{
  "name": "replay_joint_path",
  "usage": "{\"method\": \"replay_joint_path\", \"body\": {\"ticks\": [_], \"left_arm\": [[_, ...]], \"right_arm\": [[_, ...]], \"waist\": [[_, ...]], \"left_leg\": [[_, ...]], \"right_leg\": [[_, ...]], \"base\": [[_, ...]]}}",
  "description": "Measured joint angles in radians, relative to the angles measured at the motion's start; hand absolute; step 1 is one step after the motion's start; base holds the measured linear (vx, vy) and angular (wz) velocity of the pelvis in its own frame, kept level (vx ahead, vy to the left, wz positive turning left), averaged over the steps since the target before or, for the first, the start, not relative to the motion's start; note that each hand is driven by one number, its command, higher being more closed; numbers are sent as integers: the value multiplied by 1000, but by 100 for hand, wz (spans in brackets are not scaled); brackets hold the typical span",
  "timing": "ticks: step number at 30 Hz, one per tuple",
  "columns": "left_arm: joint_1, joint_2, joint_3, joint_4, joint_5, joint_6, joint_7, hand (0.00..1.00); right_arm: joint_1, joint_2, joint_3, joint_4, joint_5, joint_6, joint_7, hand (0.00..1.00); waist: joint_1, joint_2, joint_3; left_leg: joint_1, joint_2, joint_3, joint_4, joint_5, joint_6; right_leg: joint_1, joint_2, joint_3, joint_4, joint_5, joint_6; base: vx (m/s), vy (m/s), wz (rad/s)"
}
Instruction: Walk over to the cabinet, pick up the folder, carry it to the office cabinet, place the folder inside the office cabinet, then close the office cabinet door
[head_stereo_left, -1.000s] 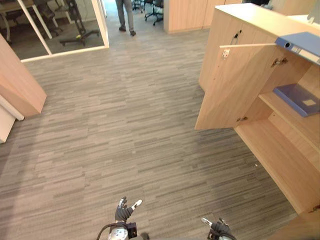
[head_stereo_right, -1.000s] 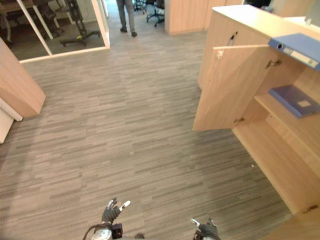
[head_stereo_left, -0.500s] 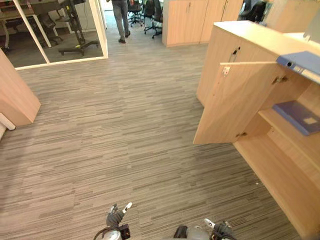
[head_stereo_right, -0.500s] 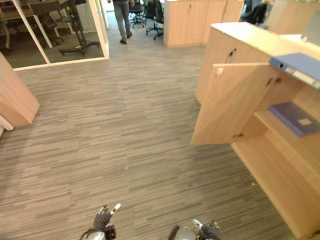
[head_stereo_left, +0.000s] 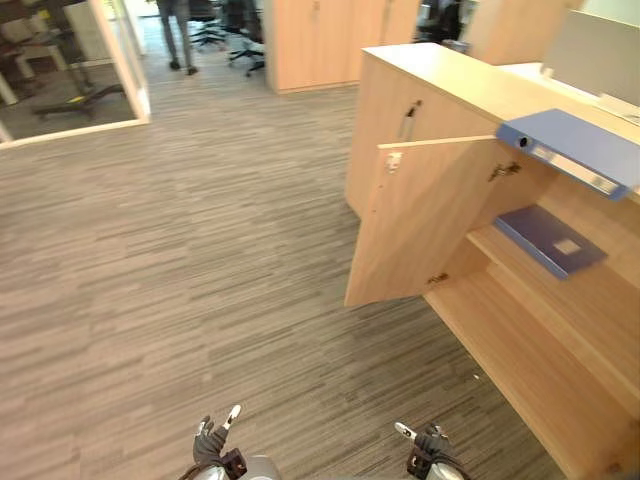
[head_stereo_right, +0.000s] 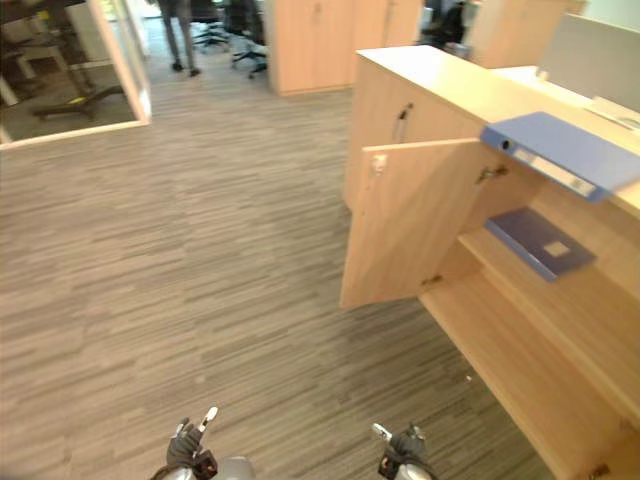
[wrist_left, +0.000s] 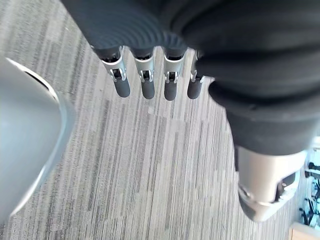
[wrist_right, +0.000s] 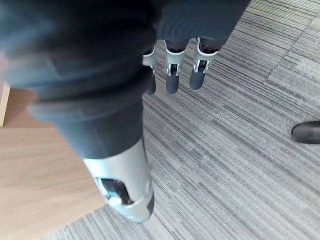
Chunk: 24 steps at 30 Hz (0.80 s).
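Observation:
A blue ring-binder folder (head_stereo_left: 568, 149) lies flat on top of the light wooden cabinet (head_stereo_left: 450, 85) at the right, jutting over its front edge. Under it the cabinet stands with its door (head_stereo_left: 420, 225) swung out toward the room. Another dark blue folder (head_stereo_left: 548, 240) rests on the upper shelf inside. My left hand (head_stereo_left: 212, 445) and right hand (head_stereo_left: 428, 448) hang low at the bottom of the eye views, far from the cabinet. Both are open with relaxed fingers (wrist_left: 145, 82) over the carpet, and the right hand's fingers (wrist_right: 172, 75) hold nothing.
Grey striped carpet (head_stereo_left: 200, 250) spreads between me and the cabinet. A person (head_stereo_left: 178, 35) walks at the far back by office chairs and more wooden cabinets (head_stereo_left: 310, 40). A glass partition (head_stereo_left: 125, 60) stands at the back left. The lower shelf (head_stereo_left: 540, 370) is bare.
The camera has turned right and moved nearer, so the cabinet and its door sit more central and larger. Both hands stay low and open.

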<state>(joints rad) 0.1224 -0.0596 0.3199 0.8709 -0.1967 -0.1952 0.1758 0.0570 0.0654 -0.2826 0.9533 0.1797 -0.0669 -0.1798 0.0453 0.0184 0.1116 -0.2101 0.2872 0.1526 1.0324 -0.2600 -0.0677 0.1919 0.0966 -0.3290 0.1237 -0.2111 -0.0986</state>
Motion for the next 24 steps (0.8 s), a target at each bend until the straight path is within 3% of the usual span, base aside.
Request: {"method": "replay_joint_path", "body": {"ticks": [2, 4, 6, 7, 8, 11, 13, 17, 20, 21, 24], "left_arm": [[1, 0, 6, 0, -1, -7, 6, 0], [-1, -4, 12, -1, -2, -12, 6, 0], [-3, -5, 12, 4, -5, -14, 11, 0], [2, -2, 18, 8, -4, -13, 13, 0], [-21, 12, 21, 25, -4, -14, 16, 0], [-39, 19, 20, 45, -4, -15, 19, 0], [-41, 22, 12, 71, 2, -16, 19, 0], [-39, 24, -12, 74, 6, -16, 19, 0], [-33, 24, -10, 78, 6, -16, 18, 0], [-26, 25, -9, 80, 6, -16, 18, 0], [4, 27, -7, 94, 6, -16, 16, 0]], "right_arm": [[-17, 2, 0, 26, 0, 1, -2, 0], [-19, 9, 1, 25, -1, 0, -3, 0], [-14, 12, 10, 24, -2, -2, -2, 0], [-6, 11, 12, 29, -1, -4, -2, 0], [0, 10, 21, 30, -2, -4, 0, 0], [8, 11, 19, 34, 2, -4, 0, 0], [10, 10, 18, 40, 4, -4, 0, 0], [22, 10, -24, 44, 17, -1, 1, 0], [19, 0, -46, 43, 16, 4, 1, 0], [19, -5, -49, 44, 16, 4, 1, 0], [18, -25, -48, 48, 29, 2, 1, 0]], "waist": [[6, -9, 10], [8, -10, 11], [11, -3, 7], [14, 4, -4], [8, -32, -8], [20, -49, -8], [17, -51, -23], [15, -49, -34], [23, -43, -31], [25, -40, -30], [7, -32, -28]], "left_leg": [[-36, -71, -56, -206, -53, 15], [-53, -130, -160, -392, -42, 3], [-50, -150, -270, -554, 40, 0], [-44, -158, -281, -553, 148, -65], [-39, -185, -255, -563, 143, -52], [23, -200, -148, -622, 144, -21], [88, -222, -83, -672, 146, 3], [127, -236, -5, -721, 148, 18], [179, -218, 86, -785, 156, 31], [208, -216, 120, -810, 156, 33], [291, -241, 183, -915, 152, 28]], "right_leg": [[36, -50, 91, -3, 3, 7], [52, -89, 122, -3, 5, 38], [74, -112, 148, -13, 0, 89], [79, -131, 168, -12, -14, 127], [64, -171, 171, -6, 4, 155], [35, -231, 184, 12, 69, 165], [34, -275, 214, -14, 114, 183], [-2, -315, 230, -14, 132, 201], [-106, -326, 221, 103, 132, 201], [-139, -333, 209, 154, 132, 201], [-172, -376, 33, 202, 135, 192]], "base": [[326, 227, -126], [308, 297, -108], [316, 347, -106], [363, 396, -75], [386, 481, -67], [222, 346, -74], [149, 262, -106], [24, 107, -74], [-71, 48, -108], [-114, 61, -110], [-108, 60, -118]]}}
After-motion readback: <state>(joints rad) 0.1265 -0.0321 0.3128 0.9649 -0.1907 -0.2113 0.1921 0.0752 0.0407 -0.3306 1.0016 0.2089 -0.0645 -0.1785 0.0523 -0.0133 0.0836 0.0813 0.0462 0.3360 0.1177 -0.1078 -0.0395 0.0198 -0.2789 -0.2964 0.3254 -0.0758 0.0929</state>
